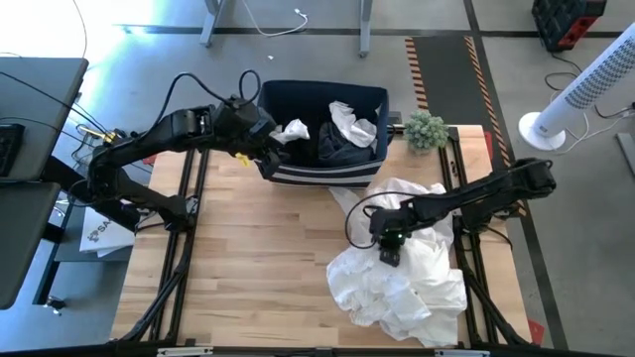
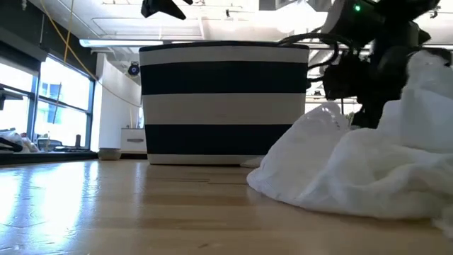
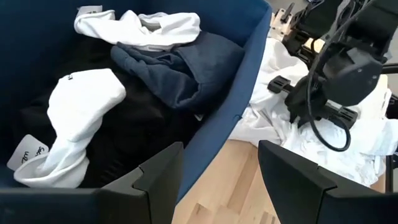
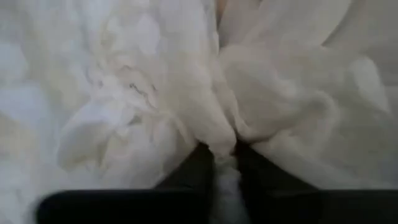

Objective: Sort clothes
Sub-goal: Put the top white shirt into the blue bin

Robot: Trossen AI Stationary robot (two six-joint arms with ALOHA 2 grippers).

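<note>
Your right gripper (image 1: pixel 389 247) is down on the white pile (image 1: pixel 402 268) at the right-front part of the table (image 1: pixel 268 258). In the right wrist view its fingers (image 4: pixel 200 167) are nearly closed, pinching a fold of white fabric (image 4: pixel 217 124) between the tips — so it has hold of a white garment from that pile. In the low view the pile (image 2: pixel 354 170) lies heaped on the wood just beside the striped bin (image 2: pixel 223 103), with the right arm above it.

Your left gripper (image 1: pixel 266 139) hovers over the bin's (image 1: pixel 322 174) left rim, at the back centre of the table. In the left wrist view its fingers (image 3: pixel 158 177) are about half open w/ nothing between them — it straddles the bin's blue wall (image 3: pixel 239 93).

Inside the bin, per the left wrist view: a white piece (image 3: pixel 74 124) draped over black clothes (image 3: pixel 143 130), a dark navy garment (image 3: pixel 180 71) next to it, and another white piece (image 3: pixel 140 28) at the far wall. From above you see the same white pieces (image 1: pixel 293 130) and (image 1: pixel 352 124) w/ dark fabric (image 1: pixel 342 149) between them.

A small green plant (image 1: pixel 425 129) stands just beside the bin's right corner, at the table's back edge. A white fan (image 1: pixel 585 89) is on the floor, well apart to the right.
</note>
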